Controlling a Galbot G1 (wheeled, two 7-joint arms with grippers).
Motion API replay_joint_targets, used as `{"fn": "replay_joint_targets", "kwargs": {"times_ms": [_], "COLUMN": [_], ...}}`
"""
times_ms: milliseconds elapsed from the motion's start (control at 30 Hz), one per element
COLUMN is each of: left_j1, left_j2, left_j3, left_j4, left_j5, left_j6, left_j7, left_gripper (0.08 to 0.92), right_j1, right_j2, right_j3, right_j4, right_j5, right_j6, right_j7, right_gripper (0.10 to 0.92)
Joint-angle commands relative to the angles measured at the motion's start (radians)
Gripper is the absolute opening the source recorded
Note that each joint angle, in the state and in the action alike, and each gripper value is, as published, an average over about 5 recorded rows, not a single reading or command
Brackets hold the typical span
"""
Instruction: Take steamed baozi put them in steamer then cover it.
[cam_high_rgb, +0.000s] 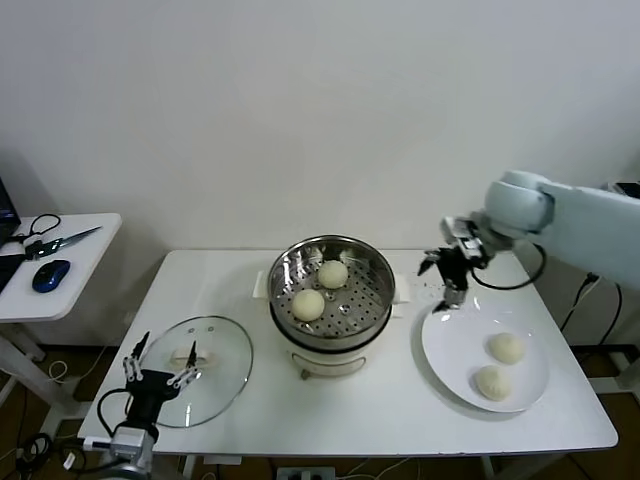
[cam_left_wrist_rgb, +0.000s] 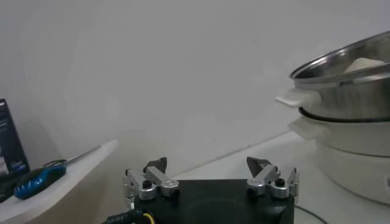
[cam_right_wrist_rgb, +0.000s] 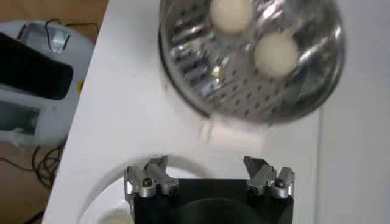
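Head view: two buns (cam_high_rgb: 320, 290) lie in the steamer (cam_high_rgb: 333, 296) at table centre; two more buns (cam_high_rgb: 498, 364) sit on the white plate (cam_high_rgb: 436, 352) to its right; the right gripper (cam_high_rgb: 446, 272) hangs above the plate's far rim, jaws wide apart and empty; the left gripper (cam_high_rgb: 158, 361) rests open and empty over the glass lid (cam_high_rgb: 215, 385), which lies flat left of the steamer.

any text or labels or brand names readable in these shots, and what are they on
None can be read.
Dark box at the edge of the side table: pale marks on its face, too blurred to read.
Left hand mount: a strip of lettering at its lower edge, cut off and too small to read.
Steamer, cover, plate, baozi and right hand: no writing visible.
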Motion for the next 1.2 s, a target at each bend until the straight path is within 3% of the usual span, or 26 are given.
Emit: {"fn": "replay_joint_targets", "kwargs": {"times_ms": [33,367,1200], "left_j1": [-0.002,-0.013,0.000], "left_j2": [-0.006,-0.023,-0.031], "left_j3": [-0.002,0.007,0.005], "left_j4": [0.000,0.012,0.019], "left_j5": [0.005,0.019,0.030], "left_j6": [0.003,0.007,0.000], "left_j7": [0.000,0.000,0.000], "left_gripper": [0.823,0.823,0.823], "right_j1": [-0.515,-0.591,-0.556], "right_j2": [-0.248,-0.218,-0.035], "right_j3": [0.373,0.387,0.330], "right_j4": [0.020,-0.036,-0.142], "right_j5": [-0.302,-0.396,-0.410], "right_j6": [0.056,0.066,0.049], "right_j7": [-0.059,-0.055,-0.028], "right_gripper": [0.823,0.823,0.822]}}
